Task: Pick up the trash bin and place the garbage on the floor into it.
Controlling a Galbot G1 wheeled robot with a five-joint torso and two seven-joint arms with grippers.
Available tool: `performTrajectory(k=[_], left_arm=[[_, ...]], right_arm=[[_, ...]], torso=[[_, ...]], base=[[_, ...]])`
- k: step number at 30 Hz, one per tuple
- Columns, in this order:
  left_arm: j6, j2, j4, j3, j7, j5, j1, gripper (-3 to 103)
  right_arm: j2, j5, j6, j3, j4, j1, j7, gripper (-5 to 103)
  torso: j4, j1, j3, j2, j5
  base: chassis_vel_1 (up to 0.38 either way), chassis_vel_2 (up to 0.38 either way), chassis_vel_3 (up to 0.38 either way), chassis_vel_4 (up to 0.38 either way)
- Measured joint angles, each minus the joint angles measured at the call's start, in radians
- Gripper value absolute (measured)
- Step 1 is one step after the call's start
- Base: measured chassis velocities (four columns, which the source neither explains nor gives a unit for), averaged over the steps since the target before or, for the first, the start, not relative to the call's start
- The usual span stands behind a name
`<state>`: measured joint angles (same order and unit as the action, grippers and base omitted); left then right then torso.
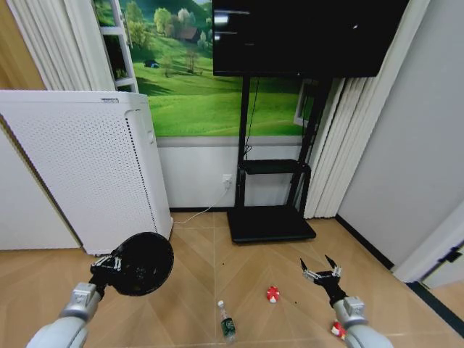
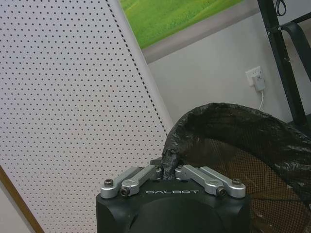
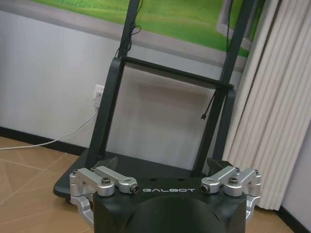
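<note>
Left gripper (image 2: 168,170) pinches the rim of the trash bin (image 1: 143,263); we hold it off the floor (image 1: 203,290), its round mouth tipped toward our head camera, beside the white perforated appliance (image 1: 80,167). Bin wall is dark mesh, lined with a crinkled black bag; contents cannot be told. Right gripper (image 1: 322,274) hangs spread wide above chevron parquet. Clear bottle (image 1: 227,321) lies near the view's lower edge, cap pointing away from us. One red-and-white piece (image 1: 272,293) sits beside it, another (image 1: 337,330) by our right arm.
</note>
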<state>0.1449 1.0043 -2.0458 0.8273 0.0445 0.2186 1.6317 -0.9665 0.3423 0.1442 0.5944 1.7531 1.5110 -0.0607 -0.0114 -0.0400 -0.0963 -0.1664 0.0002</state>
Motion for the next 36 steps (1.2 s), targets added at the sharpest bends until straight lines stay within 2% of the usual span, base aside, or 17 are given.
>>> performTrajectory(k=[6, 12, 19, 28, 29, 33, 36], left_arm=[[-0.001, 0.009, 0.000, 0.000, 0.000, -0.008, 0.004, 7], [-0.002, 0.009, 0.010, -0.007, 0.001, -0.016, -0.003, 7], [-0.009, 0.014, 0.018, -0.012, 0.001, -0.021, -0.002, 7], [-0.020, 0.017, 0.021, -0.009, 0.002, -0.022, 0.004, 7], [-0.023, 0.018, 0.021, -0.009, 0.003, -0.023, 0.005, 7], [-0.024, 0.020, 0.021, -0.009, 0.003, -0.025, 0.006, 7], [-0.025, 0.020, 0.022, -0.010, 0.003, -0.026, 0.004, 7]], right_arm=[[0.002, 0.032, -0.004, -0.038, 0.021, -0.021, -0.028, 100], [-0.019, -0.034, -0.017, -0.048, 0.024, -0.031, -0.028, 100], [-0.015, -0.054, -0.011, -0.048, 0.016, -0.028, -0.020, 100], [-0.021, -0.059, -0.011, -0.048, 0.023, -0.018, -0.019, 100], [-0.023, -0.062, -0.011, -0.048, 0.025, -0.014, -0.019, 100], [-0.025, -0.068, -0.008, -0.045, 0.026, -0.010, -0.020, 100], [-0.025, -0.072, -0.005, -0.044, 0.026, -0.007, -0.022, 100]], torso=[[-0.0002, 0.000, 0.000, 0.000, -0.0001], [-0.0004, 0.000, 0.000, 0.000, -0.0001], [-0.0004, 0.000, 0.000, 0.000, 0.0000], [0.0004, 0.000, 0.000, 0.000, 0.0000], [-0.0003, 0.000, 0.000, 0.000, 0.0001], [-0.0004, 0.000, 0.000, 0.000, -0.0002], [0.0002, 0.000, 0.000, 0.000, -0.0001]], base=[[0.000, 0.000, 0.000, 0.000], [0.000, 0.000, 0.000, 0.000], [0.041, 0.042, -0.035, -0.028], [0.180, 0.171, -0.177, -0.184], [0.253, 0.248, -0.236, -0.249], [0.258, 0.242, -0.258, -0.254], [0.285, 0.291, -0.282, -0.296]])
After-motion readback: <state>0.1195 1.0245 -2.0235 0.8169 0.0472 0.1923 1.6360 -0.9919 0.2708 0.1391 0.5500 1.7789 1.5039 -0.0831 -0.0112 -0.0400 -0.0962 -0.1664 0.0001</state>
